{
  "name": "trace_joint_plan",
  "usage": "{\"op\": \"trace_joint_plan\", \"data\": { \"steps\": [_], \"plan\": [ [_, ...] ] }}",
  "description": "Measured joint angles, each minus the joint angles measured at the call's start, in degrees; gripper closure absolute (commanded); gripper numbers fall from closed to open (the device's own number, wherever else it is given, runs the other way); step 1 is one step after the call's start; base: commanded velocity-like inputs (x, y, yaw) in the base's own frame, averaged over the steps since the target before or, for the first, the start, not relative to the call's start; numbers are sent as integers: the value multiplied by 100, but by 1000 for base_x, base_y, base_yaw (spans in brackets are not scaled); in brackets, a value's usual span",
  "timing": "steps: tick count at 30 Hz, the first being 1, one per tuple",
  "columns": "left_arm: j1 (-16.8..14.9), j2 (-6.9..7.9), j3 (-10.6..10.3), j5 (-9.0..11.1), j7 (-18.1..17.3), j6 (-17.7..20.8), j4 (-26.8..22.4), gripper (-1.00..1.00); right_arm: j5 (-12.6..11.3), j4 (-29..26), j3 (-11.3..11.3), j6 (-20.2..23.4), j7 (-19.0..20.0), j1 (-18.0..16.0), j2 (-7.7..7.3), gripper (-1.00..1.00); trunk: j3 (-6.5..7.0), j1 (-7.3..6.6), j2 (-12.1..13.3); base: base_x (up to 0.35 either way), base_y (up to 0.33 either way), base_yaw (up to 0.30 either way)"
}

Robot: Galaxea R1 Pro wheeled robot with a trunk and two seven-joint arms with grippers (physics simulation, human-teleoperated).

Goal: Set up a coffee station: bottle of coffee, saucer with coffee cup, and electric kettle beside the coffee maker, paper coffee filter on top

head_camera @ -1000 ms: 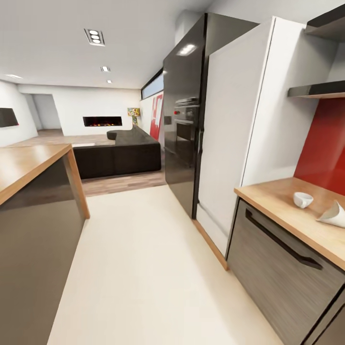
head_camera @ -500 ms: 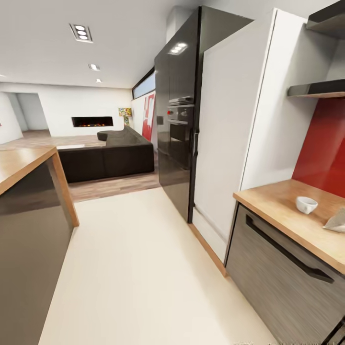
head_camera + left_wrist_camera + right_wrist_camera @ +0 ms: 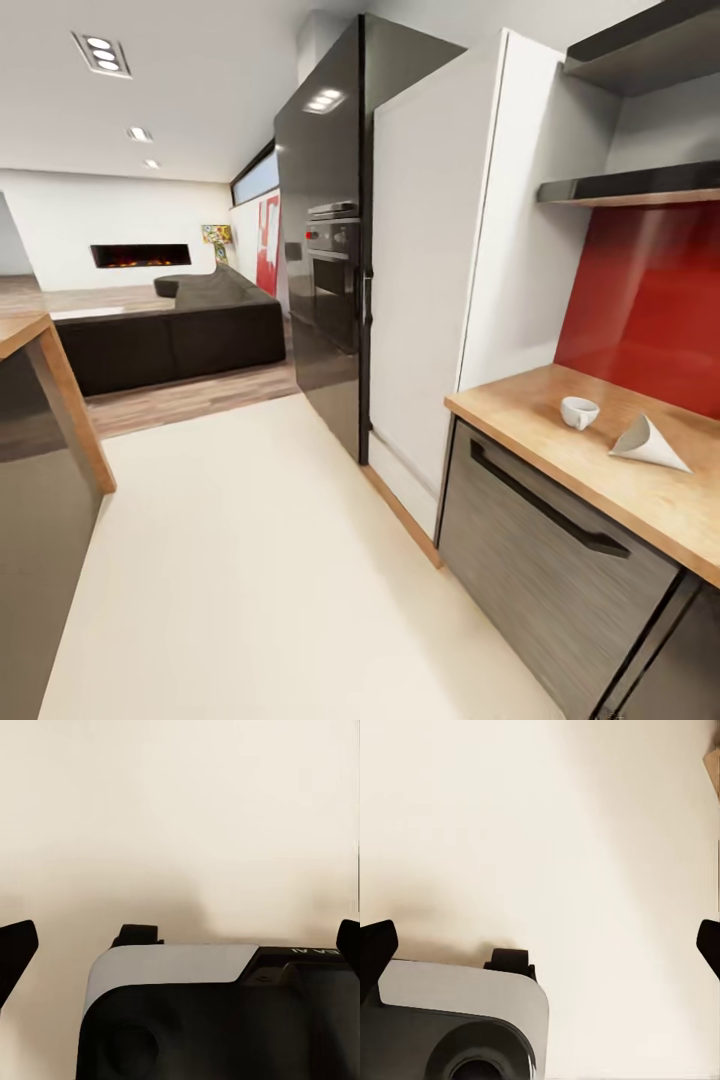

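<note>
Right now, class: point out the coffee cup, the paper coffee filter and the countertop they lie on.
coffee cup point(image 3: 579, 412), head view, on its white side wall.
paper coffee filter point(image 3: 647, 444), head view, middle of the cone.
countertop point(image 3: 520, 412), head view, bare wood near its front edge.

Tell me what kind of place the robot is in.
Most likely an open-plan home kitchen: a wooden countertop with a small white cup, a built-in black wall oven, and a dark sofa in the living area beyond.

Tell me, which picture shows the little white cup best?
The head view: the coffee cup sits on the wooden countertop beside the paper coffee filter. Both wrist views look down at pale floor.
</note>
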Motion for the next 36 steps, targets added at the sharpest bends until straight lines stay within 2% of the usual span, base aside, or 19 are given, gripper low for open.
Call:
{"op": "trace_joint_plan", "data": {
  "steps": [18, 30, 36],
  "plan": [
    [0, 0, 2, 0, 0, -1, 0, -100, 0, 1, 0, 0, 0, 0, 0, -100, 0, 0, 0, 0, 0, -269],
    [1, 0, 3, 0, 0, 1, -3, -100, 0, 1, -1, 1, 2, -1, 0, -100, 0, -3, 0, 164, 178, -49],
    [0, 0, 4, 0, 0, 1, -1, -100, 0, 0, 0, 0, 1, 0, 0, -100, 0, -1, 0, 158, 165, -177]
  ]
}}
